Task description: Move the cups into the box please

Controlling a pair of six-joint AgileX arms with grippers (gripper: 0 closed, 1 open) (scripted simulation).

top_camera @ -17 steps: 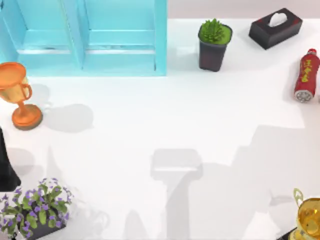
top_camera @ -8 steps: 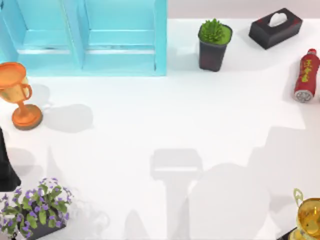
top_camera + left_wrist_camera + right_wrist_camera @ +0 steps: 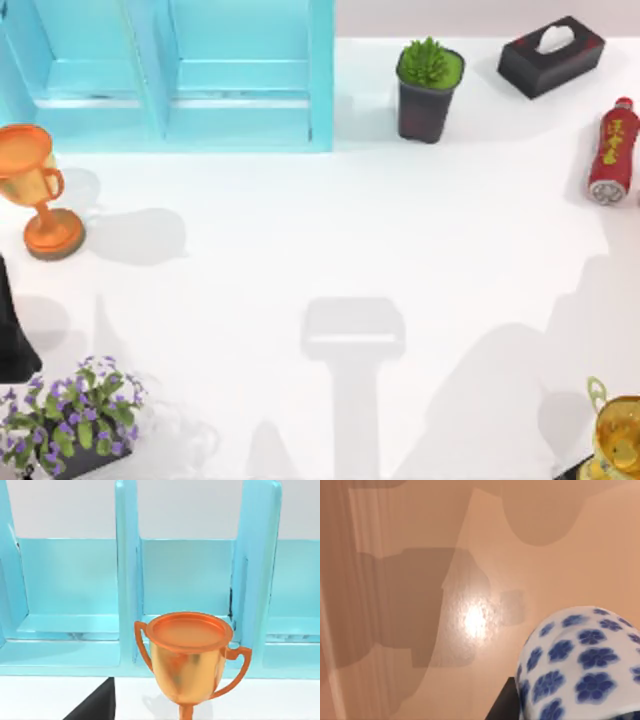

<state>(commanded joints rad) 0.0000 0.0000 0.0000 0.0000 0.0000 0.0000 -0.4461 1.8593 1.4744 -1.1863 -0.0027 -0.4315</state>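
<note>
You have the white desk (image 3: 330, 240) under you, with the turquoise box (image 3: 170, 75) standing open at its far left. The orange trophy (image 3: 35, 190) stands in front of that box. In the right wrist view the white cup with blue flowers (image 3: 580, 665) sits close against the camera; whether the right end effector's fingers clamp it, you cannot tell.

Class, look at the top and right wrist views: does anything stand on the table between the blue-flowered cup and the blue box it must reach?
Nothing visible does. The flowered cup shows close to the right wrist camera. In the top view, the table before the box is bare; the orange trophy and potted plant stand off to its sides.
</note>
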